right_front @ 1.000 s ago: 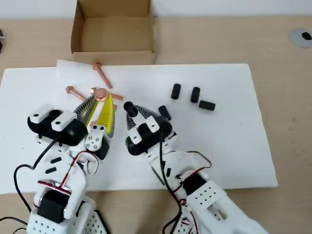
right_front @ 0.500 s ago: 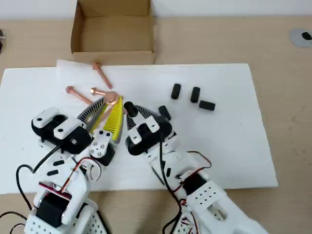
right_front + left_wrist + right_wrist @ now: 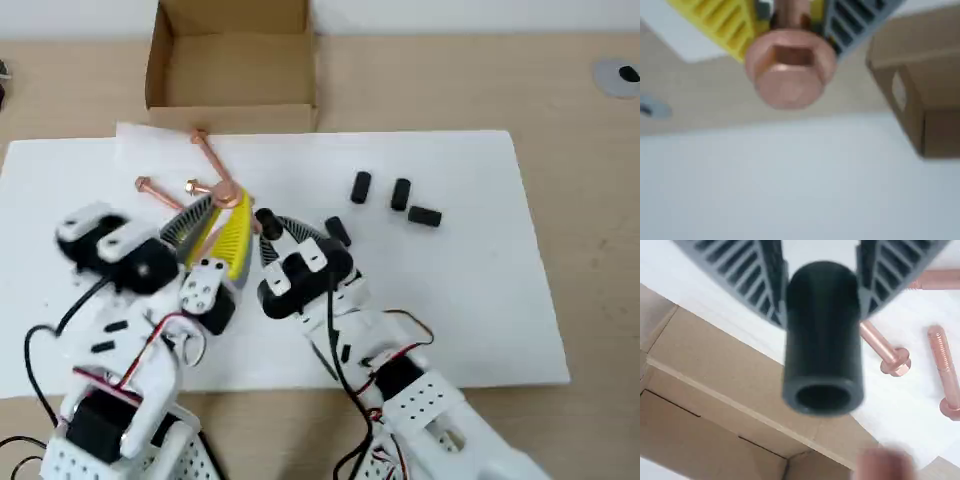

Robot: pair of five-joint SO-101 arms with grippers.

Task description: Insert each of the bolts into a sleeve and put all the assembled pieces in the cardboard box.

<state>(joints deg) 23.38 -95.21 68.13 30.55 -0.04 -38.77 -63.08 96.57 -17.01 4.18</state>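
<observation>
Left gripper (image 3: 222, 206): fingers (image 3: 233, 240) clamped on bolt (image 3: 790, 67). Right gripper (image 3: 269, 230): fingers (image 3: 740, 270) clamped on sleeve (image 3: 822, 335), just right of bolt. Cardboard box (image 3: 232, 100) far.

A white sheet (image 3: 450, 300) lies across a light wooden table (image 3: 585, 150).

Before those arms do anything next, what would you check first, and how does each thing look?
1. Left pincer clamping the bolt: ok.
2. Right pincer clamping the sleeve: ok.
3. Hole of the sleeve unblocked: ok.
4. Line-up of bolt and hole: not ok, they sit apart, side by side.
5. Top of the cardboard box open: ok.
</observation>
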